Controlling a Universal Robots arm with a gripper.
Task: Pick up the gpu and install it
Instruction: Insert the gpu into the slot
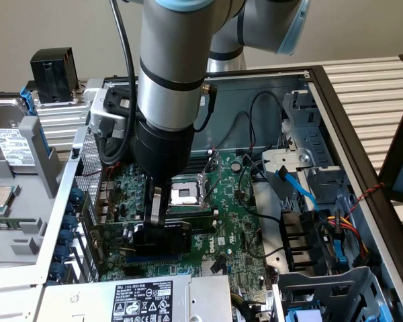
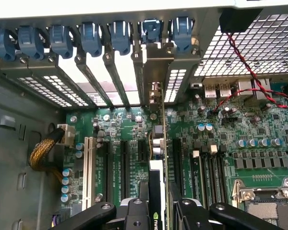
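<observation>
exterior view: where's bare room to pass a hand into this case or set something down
Free: the slatted tabletop on the exterior view's right, outside the case, and the motherboard stretch between the CPU socket and the blue cable, with thin wires crossing. Crowded: around the gripper clamped on the gpu, and the tray side with the hard drive.

Gpu (image 1: 160, 238) stands on edge over motherboard (image 1: 238, 225) inside case (image 1: 228, 94), clamped in gripper (image 1: 157, 218), just near of CPU socket (image 1: 187, 193). Power supply (image 1: 144, 298) nearest. Hard drive (image 1: 10, 141) outside the case, exterior view's left.
</observation>
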